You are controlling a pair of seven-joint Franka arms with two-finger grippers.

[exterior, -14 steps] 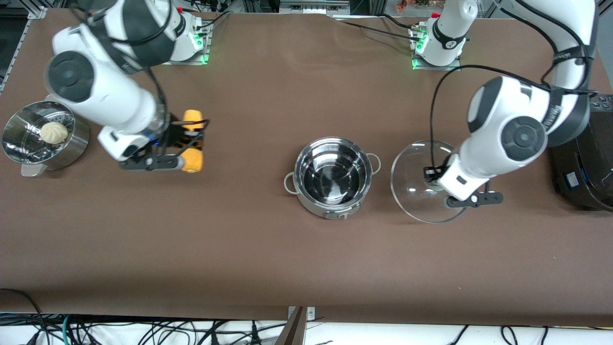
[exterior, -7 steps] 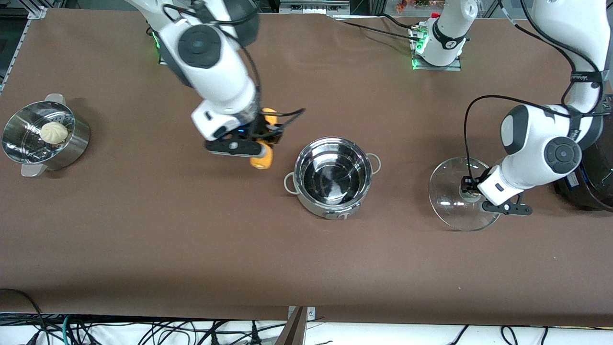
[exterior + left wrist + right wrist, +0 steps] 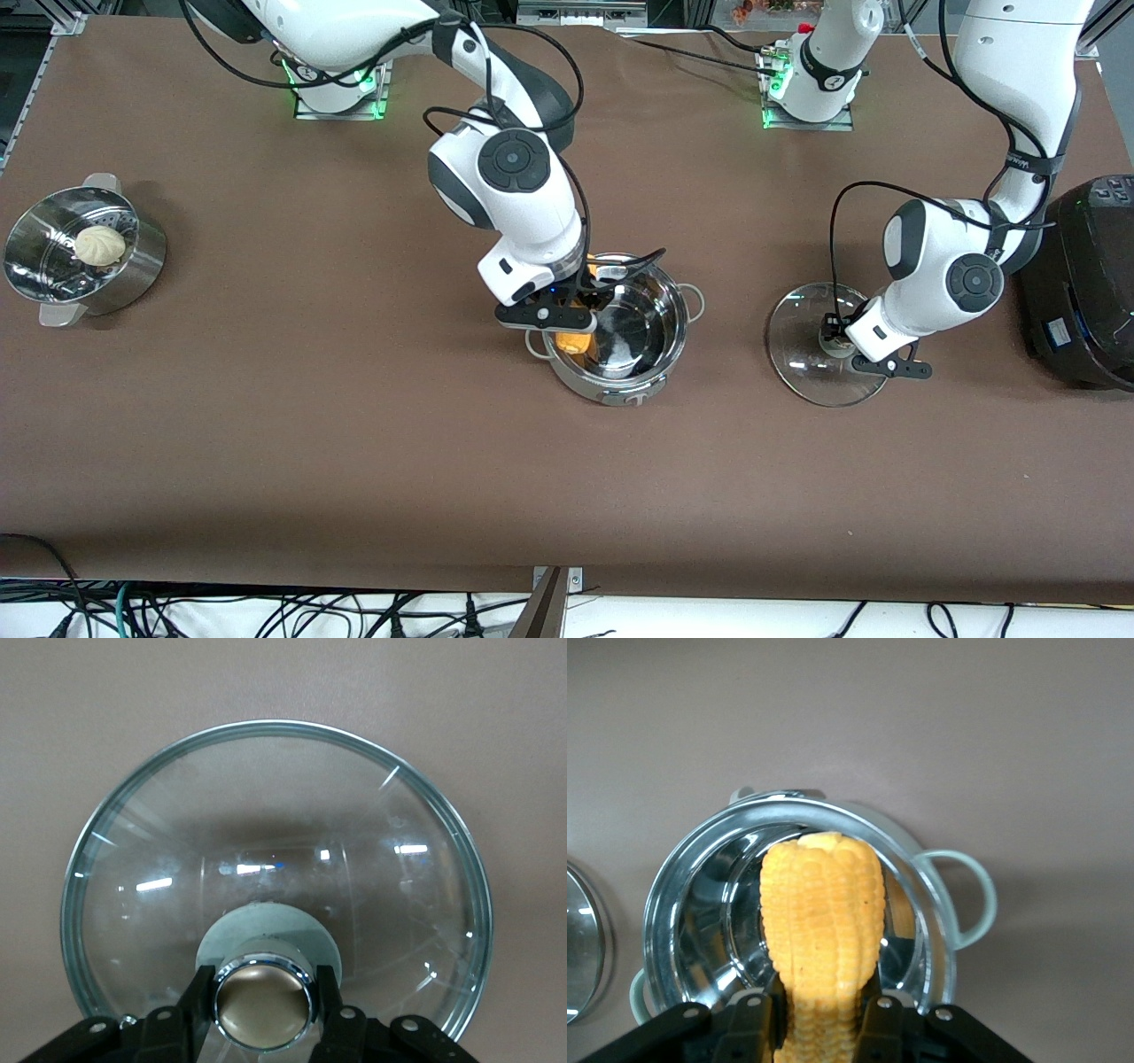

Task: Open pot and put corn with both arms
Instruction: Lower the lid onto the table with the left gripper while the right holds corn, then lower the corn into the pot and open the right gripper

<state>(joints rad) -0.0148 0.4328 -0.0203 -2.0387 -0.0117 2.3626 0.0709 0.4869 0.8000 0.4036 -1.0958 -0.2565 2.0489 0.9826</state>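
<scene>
The right end effector [image 3: 580, 312], gripping the corn [image 3: 824, 930], is swinging in over the open pot [image 3: 678, 332], drop looking imminent, while the left end effector [image 3: 835, 341] is clamping the lid [image 3: 275, 868] knob, parking it on the bench [image 3: 354, 443].

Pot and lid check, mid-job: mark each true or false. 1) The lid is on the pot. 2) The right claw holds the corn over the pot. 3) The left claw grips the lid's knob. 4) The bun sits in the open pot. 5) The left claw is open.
1) False: the lid is off the pot, toward the left arm's end of the table.
2) True: the right claw is shut on the corn, over the pot.
3) True: the left claw grips the knob.
4) False: the bun is in the steamer.
5) False: it is shut on the knob.
</scene>
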